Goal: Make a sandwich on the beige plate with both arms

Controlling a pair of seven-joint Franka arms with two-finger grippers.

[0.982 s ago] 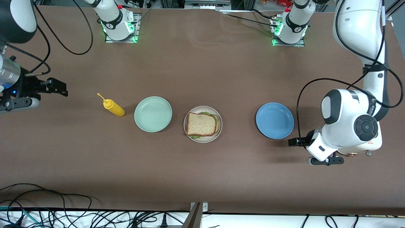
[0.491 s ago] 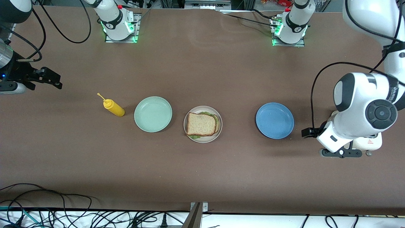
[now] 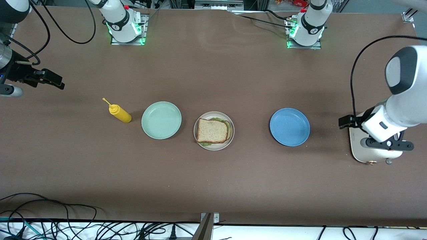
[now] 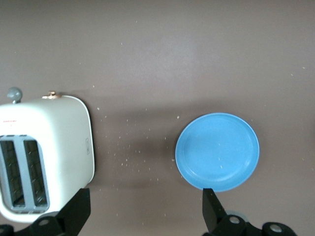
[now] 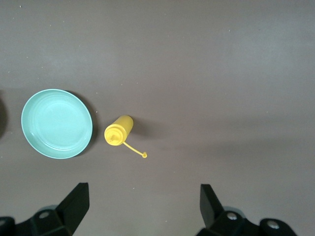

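The sandwich (image 3: 212,130) lies on the beige plate (image 3: 224,145) at the middle of the table: a tan bread slice on top, green lettuce peeking out at its edges. Nothing touches it. My left gripper (image 3: 346,121) (image 4: 146,199) hangs open and empty over bare table between the blue plate and the toaster. Toward the right arm's end, my right gripper (image 3: 53,81) (image 5: 142,196) is open and empty too, over bare table past the yellow bottle.
A mint green plate (image 3: 161,120) (image 5: 56,123) and a yellow squeeze bottle (image 3: 119,113) (image 5: 119,130) lie beside the sandwich toward the right arm's end. A blue plate (image 3: 289,126) (image 4: 217,151) and a white toaster (image 3: 373,154) (image 4: 44,157) stand toward the left arm's end. Crumbs dot the table there.
Both arms have drawn away from the middle toward their own ends of the table. The left arm's retreat has uncovered part of the toaster. The sandwich has not moved.
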